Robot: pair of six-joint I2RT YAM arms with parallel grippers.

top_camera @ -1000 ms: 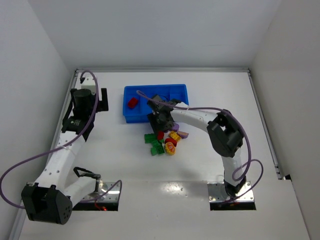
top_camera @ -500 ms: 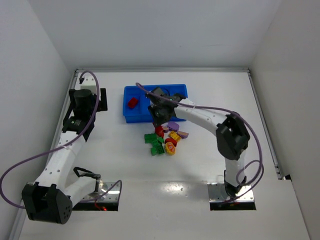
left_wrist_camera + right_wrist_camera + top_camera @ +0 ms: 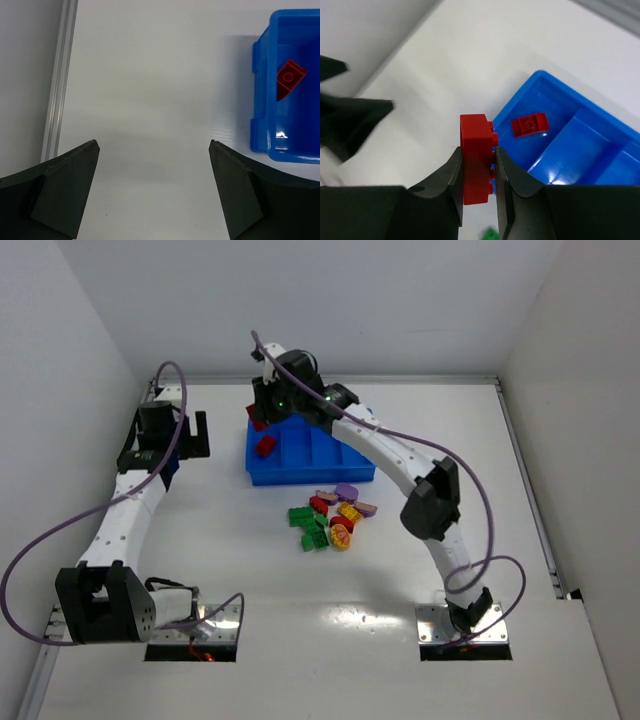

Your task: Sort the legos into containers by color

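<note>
Right gripper (image 3: 478,152): clamped on red plastic brick (image 3: 474,132), above left end of bright blue four-compartment tray (image 3: 310,477). Second red brick (image 3: 266,446) in tray's leftmost compartment. Left gripper (image 3: 154,144): jaws apart, left of tray. Loose bricks (image 3: 330,518) before tray.

blue tray (image 3: 262,130) cut by right edge, green lego (image 3: 490,235) largely behind jaws

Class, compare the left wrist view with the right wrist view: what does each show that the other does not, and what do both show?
Only the left wrist view shows the metal rail sharply, at its left side. Only the right wrist view shows the right gripper shut on the held red lego, and further tray compartments. Both show the blue tray with the loose red lego in its end compartment.
</note>
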